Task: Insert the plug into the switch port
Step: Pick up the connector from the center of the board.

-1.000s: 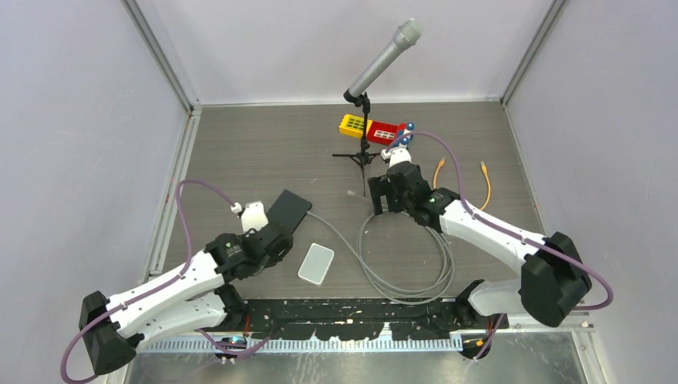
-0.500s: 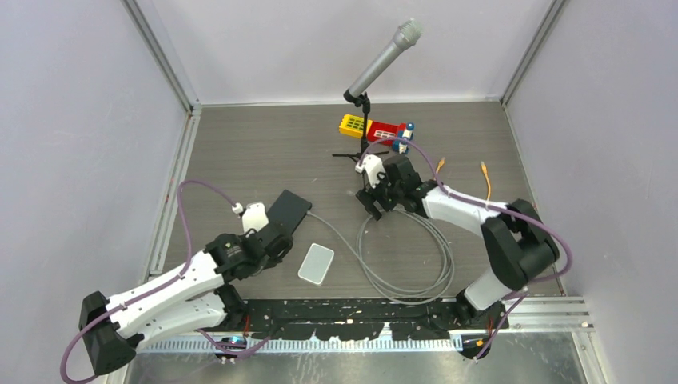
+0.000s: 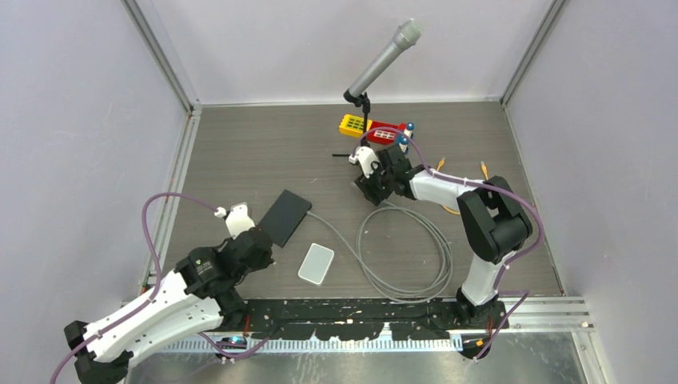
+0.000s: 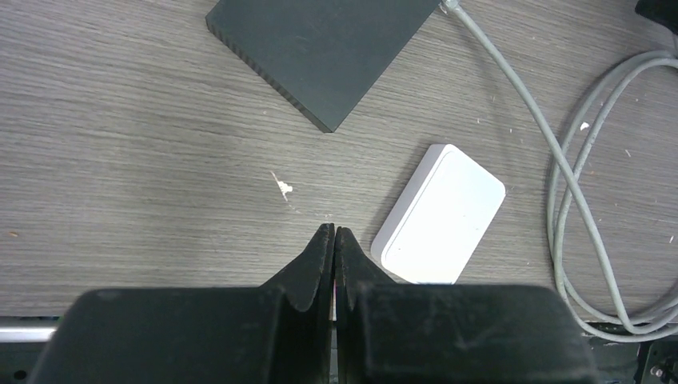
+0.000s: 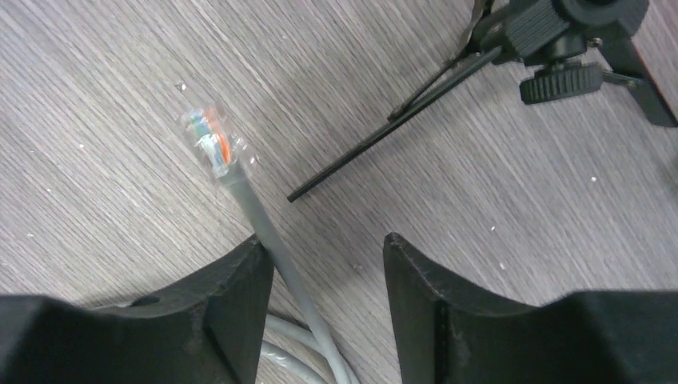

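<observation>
Right tool [image 5: 324, 244] spread wide, straddling smooth grey round cable [image 5: 276, 240]; clear plastic plug [image 5: 212, 142] ahead on grey wood-grain table [image 5: 104, 72]. Left tool [image 4: 333, 230] pinched together, empty, near matte dark rectangular switch [image 4: 320, 48].

Bright even light, soft shadows, sharp

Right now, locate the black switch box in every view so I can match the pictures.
Top external: the black switch box lies left of centre, up-left of the white box.
Left wrist: the black switch box is at top centre, cut by the upper edge.
Right wrist: not in it.
Shared landmark: the grey cable, seen in all three views; it reaches the box's corner.
</observation>
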